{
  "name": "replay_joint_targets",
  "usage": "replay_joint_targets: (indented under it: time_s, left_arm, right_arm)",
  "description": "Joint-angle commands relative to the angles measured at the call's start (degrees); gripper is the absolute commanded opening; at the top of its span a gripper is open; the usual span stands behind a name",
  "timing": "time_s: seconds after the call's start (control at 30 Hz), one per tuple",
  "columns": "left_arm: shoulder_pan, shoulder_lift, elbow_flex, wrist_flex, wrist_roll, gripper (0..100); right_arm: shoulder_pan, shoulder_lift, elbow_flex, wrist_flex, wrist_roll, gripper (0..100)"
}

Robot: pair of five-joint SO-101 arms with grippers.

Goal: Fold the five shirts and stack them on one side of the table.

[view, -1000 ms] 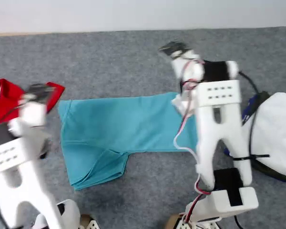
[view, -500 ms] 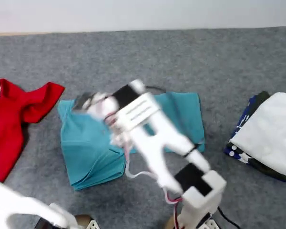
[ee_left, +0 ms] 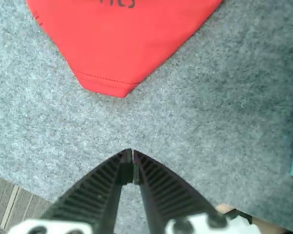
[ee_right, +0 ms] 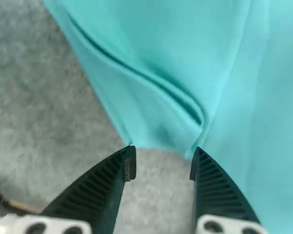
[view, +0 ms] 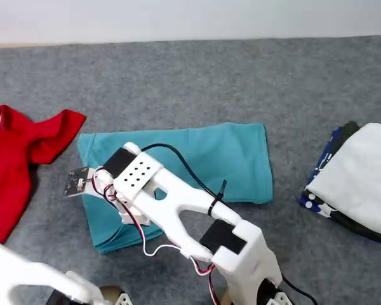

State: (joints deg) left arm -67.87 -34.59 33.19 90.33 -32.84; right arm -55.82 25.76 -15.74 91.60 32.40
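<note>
White plastic links of the right arm (view: 178, 200) are leaning low from the near edge of the table, slanting leftward over the teal shirt (view: 203, 159). The right gripper (ee_right: 162, 163) is hanging spread apart, grasping nothing, its two black fingers (ee_right: 122, 170) straddling a creased edge of the teal cloth where it is meeting the grey felt table (view: 178, 76). The left arm (view: 19, 272) is sitting at the near left corner in the high view; the left gripper (ee_left: 132, 163) is pointing down at bare felt with its ribbed fingers pressed together on nothing, a corner of the red shirt (ee_left: 122, 39) lying just ahead of it.

One teal shirt is lying mid-table, partly folded, its long axis running left to right, with a bunched flap at its near left end. One red shirt is lying crumpled at the left edge. One stack (view: 359, 181) is sitting at the right edge, a white shirt on top and dark layers showing beneath; how many is unclear.
</note>
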Motion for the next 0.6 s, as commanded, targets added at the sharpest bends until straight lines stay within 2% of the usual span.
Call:
replay_joint_targets:
  time_s: [0.0, 0.33, 0.57]
  left_arm:
    - [-0.35, -1.67, -0.22, -0.88, -0.26, 1]
    - [0.09, -1.49, 0.13, -1.58, -0.18, 1]
    - [0.00, -1.85, 3.65, -3.69, -0.18, 1]
  right_arm:
    - [1.19, -0.40, -0.70, -3.21, 0.26, 19.6]
    - [1.54, 0.13, -0.62, -4.44, 0.09, 18.8]
    - [1.54, 3.30, -1.05, -6.99, 0.26, 3.1]
